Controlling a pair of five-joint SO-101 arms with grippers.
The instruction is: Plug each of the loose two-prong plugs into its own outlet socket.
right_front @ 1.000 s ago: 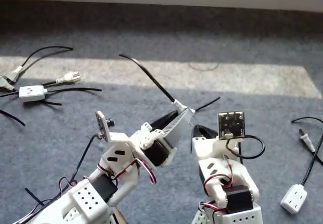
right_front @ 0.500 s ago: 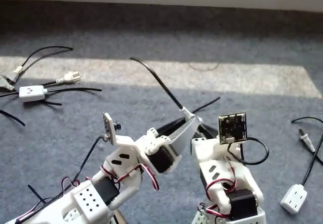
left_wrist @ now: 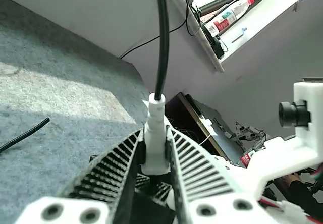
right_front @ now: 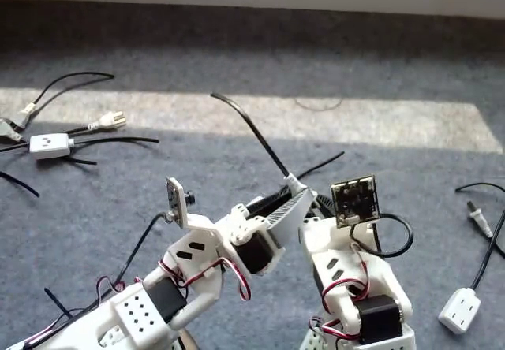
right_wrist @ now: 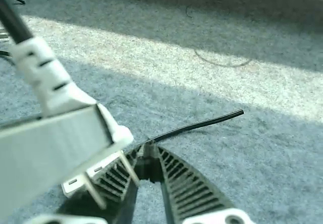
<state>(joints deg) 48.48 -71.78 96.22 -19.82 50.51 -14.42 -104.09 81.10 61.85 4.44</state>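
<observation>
Near the lower middle of the high view, the left claw point(right_front: 293, 195) is clamped on a white plug point(right_front: 293, 182). Its ribbed fingers point(left_wrist: 118, 158) press against both sides of the plug body, and the black cord point(right_front: 251, 129) rises from the plug toward the upper middle of the frame. Just right of it sits the right claw point(right_wrist: 149, 152), with its fingers together at the tips. A thin cord end point(right_wrist: 202, 125) runs up to those tips, and whether it is pinched cannot be told. The held plug's 2 prongs point(right_wrist: 128, 171) hang just in front of the right claw. At the left edge of the high view a white socket block point(right_front: 49, 145) lies on the grey carpet point(right_front: 237, 58), with a loose plug point(right_front: 110, 119) near it. At the lower right lies a second socket block point(right_front: 459, 309), and above it, by the right edge, another plug point(right_front: 476, 217).
</observation>
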